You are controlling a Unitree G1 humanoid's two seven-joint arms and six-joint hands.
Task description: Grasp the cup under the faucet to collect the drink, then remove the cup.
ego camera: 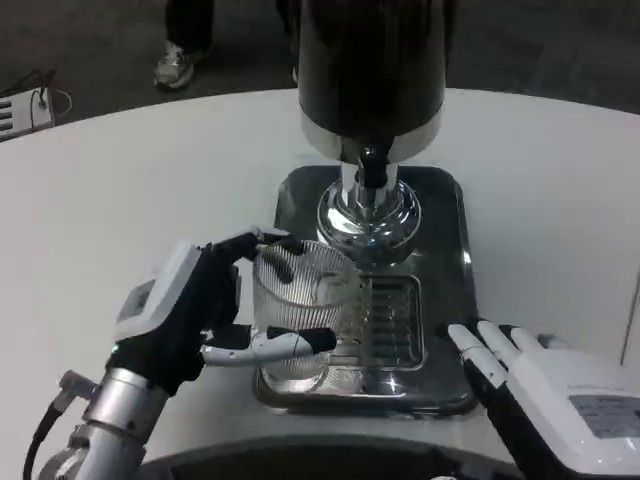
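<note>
Cup (300,310), ribbed clear glass, sits clamped in my left hand (190,315), thumb (285,345) wrapped across its front and fingers over the far rim. It is over the drip tray (440,300), at the grate's (390,320) left edge, not yet under the faucet (372,165). Step in hand, I judge: carrying cup to the spout. Next move needs a short shift right and toward the dispenser (370,70), kept upright. My right hand (545,385) rests by the tray's right corner, fingers straight and slightly apart, holding nothing. Can't tell if cup base touches the tray. Dispenser top cut off; lever hard to make out.
</note>
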